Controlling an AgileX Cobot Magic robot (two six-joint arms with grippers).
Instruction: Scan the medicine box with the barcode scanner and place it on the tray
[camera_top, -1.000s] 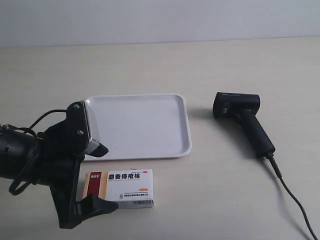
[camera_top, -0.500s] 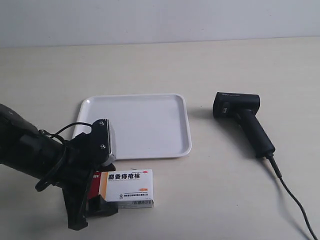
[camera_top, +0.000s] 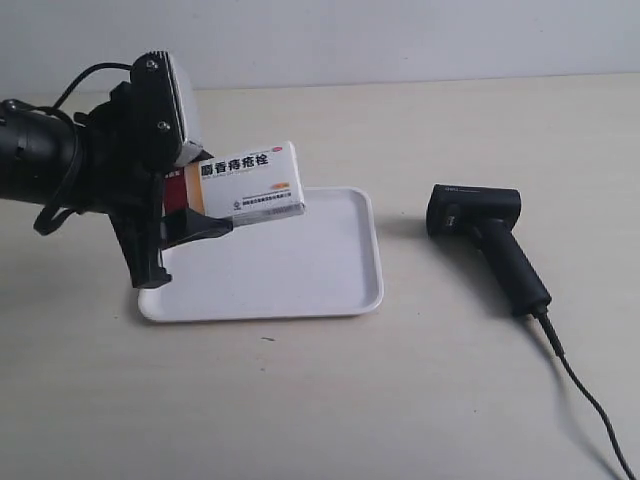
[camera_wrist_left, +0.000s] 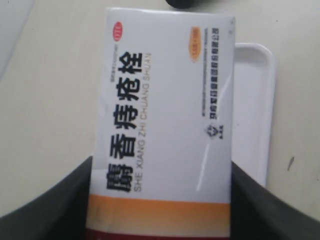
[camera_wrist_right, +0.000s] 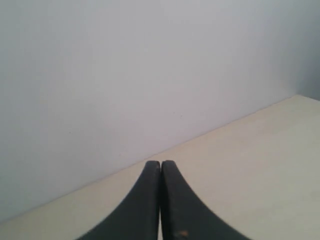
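Observation:
The medicine box hangs in the air above the tray's left part, tilted, its barcode side facing the front. My left gripper is shut on its red-striped end. In the left wrist view the box fills the middle, black fingers press both its long sides at my left gripper, and the tray's rim shows beyond it. The barcode scanner lies on the table right of the tray, its head toward the tray. My right gripper is shut on nothing, facing a wall.
The scanner's black cable runs from the handle to the front right corner of the table. A pale wall bounds the table's far edge. The right arm does not show in the exterior view.
My left gripper closed on the box where it lay in front of the tray, then lifted it up and back, so it now hangs over the tray's left part.

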